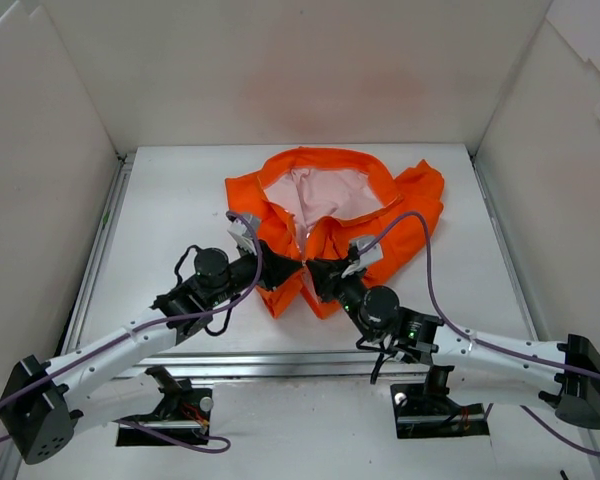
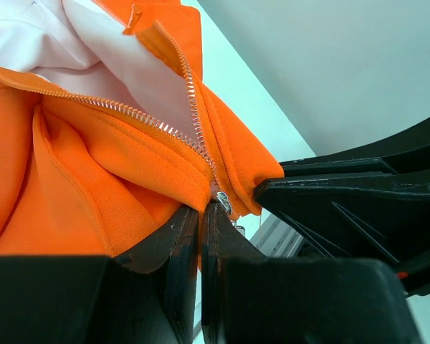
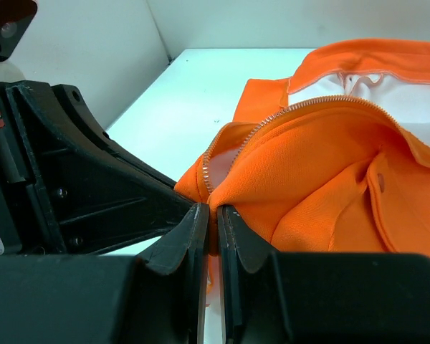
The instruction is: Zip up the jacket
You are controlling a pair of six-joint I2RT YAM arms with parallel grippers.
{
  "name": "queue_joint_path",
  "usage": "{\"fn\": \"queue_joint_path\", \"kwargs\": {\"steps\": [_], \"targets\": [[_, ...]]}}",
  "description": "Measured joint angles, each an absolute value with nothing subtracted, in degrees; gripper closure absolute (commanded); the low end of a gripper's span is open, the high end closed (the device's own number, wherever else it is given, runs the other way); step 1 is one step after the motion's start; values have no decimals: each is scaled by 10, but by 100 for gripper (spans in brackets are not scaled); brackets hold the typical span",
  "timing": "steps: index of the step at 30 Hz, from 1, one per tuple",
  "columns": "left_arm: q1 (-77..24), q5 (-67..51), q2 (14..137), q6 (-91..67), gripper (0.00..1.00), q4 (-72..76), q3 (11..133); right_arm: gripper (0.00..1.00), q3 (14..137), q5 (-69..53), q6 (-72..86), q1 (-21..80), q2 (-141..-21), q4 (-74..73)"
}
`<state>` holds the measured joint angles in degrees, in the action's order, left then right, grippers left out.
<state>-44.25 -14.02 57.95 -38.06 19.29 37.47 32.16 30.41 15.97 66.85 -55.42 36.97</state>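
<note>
The orange jacket (image 1: 330,215) lies in the middle of the table, collar open, with the pink lining (image 1: 325,192) showing. Its zipper (image 2: 193,136) is joined only near the bottom and the two tooth rows spread apart above. My left gripper (image 1: 280,272) is shut on the jacket's lower front, and the small metal pull (image 2: 224,203) sits right at its fingertips (image 2: 213,215). My right gripper (image 1: 320,275) faces it from the right, shut on an orange fold (image 3: 222,193) beside the zipper (image 3: 272,118). The two grippers nearly touch.
White walls (image 1: 50,200) close the table in on the left, back and right. A metal rail (image 1: 300,365) runs along the near edge. Purple cables (image 1: 425,260) loop over both arms. White tabletop (image 1: 170,200) surrounds the jacket.
</note>
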Motion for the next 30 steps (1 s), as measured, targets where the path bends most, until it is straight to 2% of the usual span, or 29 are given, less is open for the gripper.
{"fn": "queue_joint_path", "kwargs": {"steps": [9, 20, 30], "targets": [[-441, -173, 576, -384, 100, 181, 377, 100, 355, 302, 185, 668, -558, 302], [-438, -209, 557, -429, 100, 196, 348, 100, 356, 311, 217, 669, -571, 297], [-438, -197, 527, -458, 100, 213, 318, 100, 341, 314, 239, 669, -581, 328]]}}
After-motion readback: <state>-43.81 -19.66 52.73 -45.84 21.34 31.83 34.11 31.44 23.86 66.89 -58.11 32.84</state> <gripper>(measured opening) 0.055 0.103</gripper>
